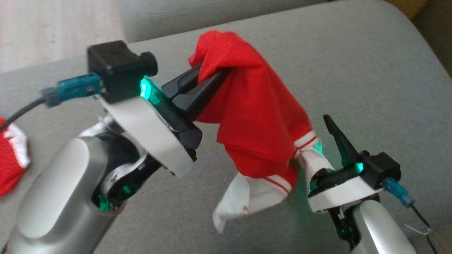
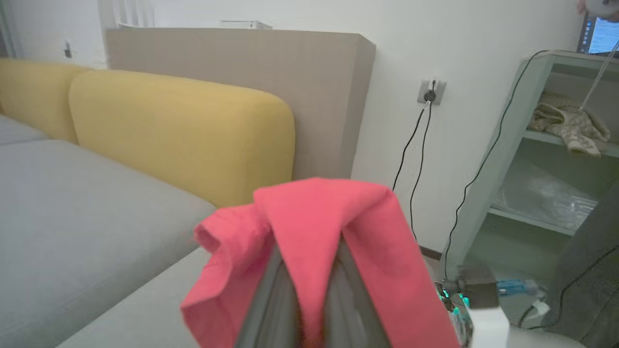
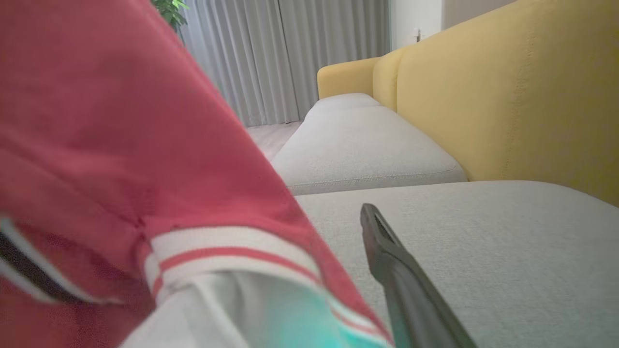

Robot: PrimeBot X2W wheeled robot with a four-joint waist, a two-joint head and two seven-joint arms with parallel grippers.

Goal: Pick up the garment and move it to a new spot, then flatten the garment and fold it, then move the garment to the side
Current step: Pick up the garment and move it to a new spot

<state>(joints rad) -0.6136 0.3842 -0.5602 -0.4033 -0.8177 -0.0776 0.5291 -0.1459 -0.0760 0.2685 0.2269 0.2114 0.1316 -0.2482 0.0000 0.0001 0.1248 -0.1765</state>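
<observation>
Left gripper (image 1: 208, 79), fingers together and clamped on a fold of the red garment (image 1: 257, 116), whose cloth hides both fingertips; the garment hangs in the air above the grey seat cushion (image 1: 370, 70), white red-striped trim lowest. Right gripper (image 1: 319, 148), fingers spread wide: one dark finger (image 1: 339, 141) stands free, the other is covered by the hanging cuff, and whether it touches the cloth cannot be told. A second red-and-white cloth (image 1: 9, 162) is cut off at the left edge, blurred. Count: two grippers, one held garment, one further cloth, two yellow backrests (image 2: 184, 135)
</observation>
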